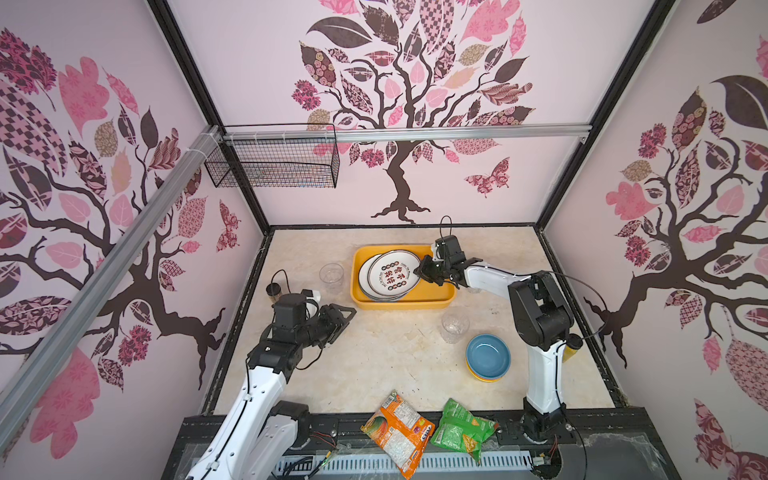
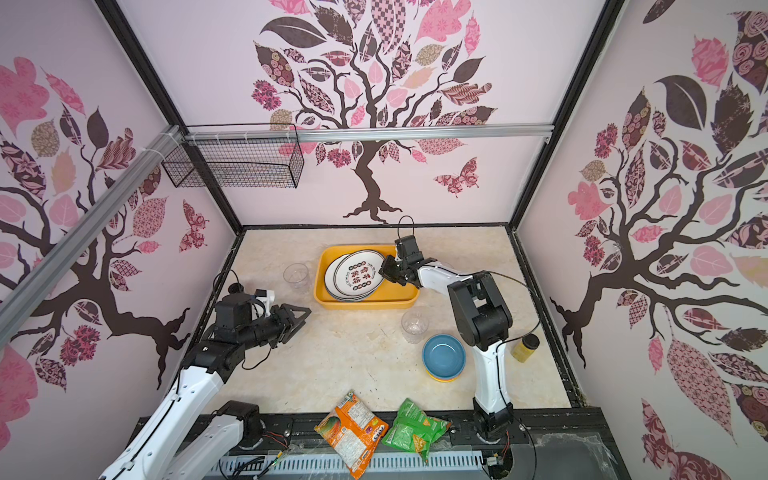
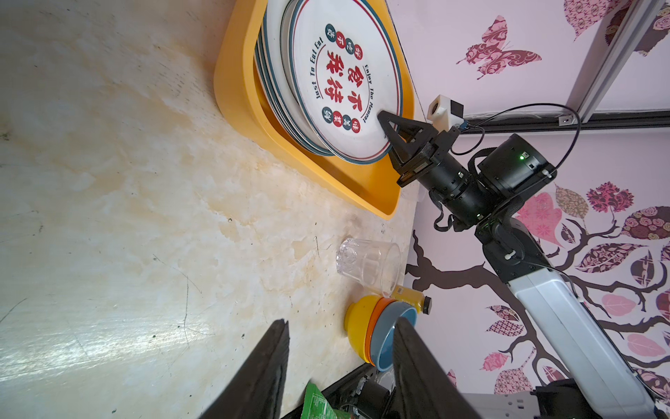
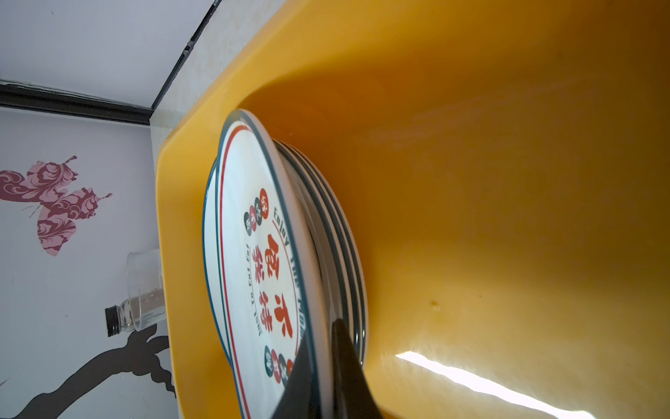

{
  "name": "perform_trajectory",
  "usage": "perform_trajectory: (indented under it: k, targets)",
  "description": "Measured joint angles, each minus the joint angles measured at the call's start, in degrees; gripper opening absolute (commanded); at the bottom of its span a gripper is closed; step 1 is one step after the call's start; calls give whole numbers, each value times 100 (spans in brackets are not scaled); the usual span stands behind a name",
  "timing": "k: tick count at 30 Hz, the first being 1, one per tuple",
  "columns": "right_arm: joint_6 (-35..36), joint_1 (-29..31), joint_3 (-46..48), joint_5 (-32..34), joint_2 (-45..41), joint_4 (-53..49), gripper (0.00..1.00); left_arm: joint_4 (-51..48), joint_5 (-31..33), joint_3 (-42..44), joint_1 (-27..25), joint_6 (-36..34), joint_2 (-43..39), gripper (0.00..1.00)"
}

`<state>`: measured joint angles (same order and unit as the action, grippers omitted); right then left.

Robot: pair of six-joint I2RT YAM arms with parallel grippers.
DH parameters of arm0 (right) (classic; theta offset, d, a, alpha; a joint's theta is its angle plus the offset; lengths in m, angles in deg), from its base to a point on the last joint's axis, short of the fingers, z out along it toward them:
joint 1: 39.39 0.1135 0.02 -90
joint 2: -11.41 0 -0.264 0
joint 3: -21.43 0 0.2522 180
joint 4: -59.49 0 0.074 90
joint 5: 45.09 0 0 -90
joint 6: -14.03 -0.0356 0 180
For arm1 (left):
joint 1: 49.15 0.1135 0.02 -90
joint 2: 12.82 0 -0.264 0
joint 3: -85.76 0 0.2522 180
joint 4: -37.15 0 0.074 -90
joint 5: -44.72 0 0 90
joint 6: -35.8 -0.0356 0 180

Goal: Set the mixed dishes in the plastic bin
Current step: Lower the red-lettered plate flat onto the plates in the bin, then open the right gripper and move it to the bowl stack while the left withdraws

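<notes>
Task partly done: a stack of plates (image 1: 365,272) is already lying in the plastic bin (image 1: 401,304). The top plate (image 1: 394,272) is held tilted over that stack, its rim clamped between the fingers of the right gripper (image 1: 423,272); release is judged not yet made. The left gripper (image 1: 345,322) hangs over the table (image 1: 374,365), fingers apart, nothing held. Left outside the bin: three cups, a clear cup (image 1: 331,275) just left of the bin, a second partly hidden under the right arm and a third clear cup (image 1: 455,326) beside the three nested bowls (image 1: 488,357), blue in orange in yellow. Plates number roughly four or five; the rims overlap, so the exact count cannot be told.
</notes>
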<state>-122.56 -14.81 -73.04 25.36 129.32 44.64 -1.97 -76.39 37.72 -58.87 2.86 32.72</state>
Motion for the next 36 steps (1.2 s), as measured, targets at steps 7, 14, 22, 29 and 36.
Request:
perform_trajectory:
  k: [7,14,22,29,36]
  targets:
    - [46,33,-254,-4,118,-131,24,9,0,37,0,17,-2,49]
    - [249,101,-413,188,184,-581,30,20,0,66,0,55,-2,49]
    - [660,236,-671,702,184,-1095,33,52,0,149,0,114,-2,49]
    - [935,350,-872,1058,184,-1386,33,85,0,184,0,149,0,49]
    - [1088,409,-870,1305,173,-1539,37,155,-7,184,0,127,24,58]
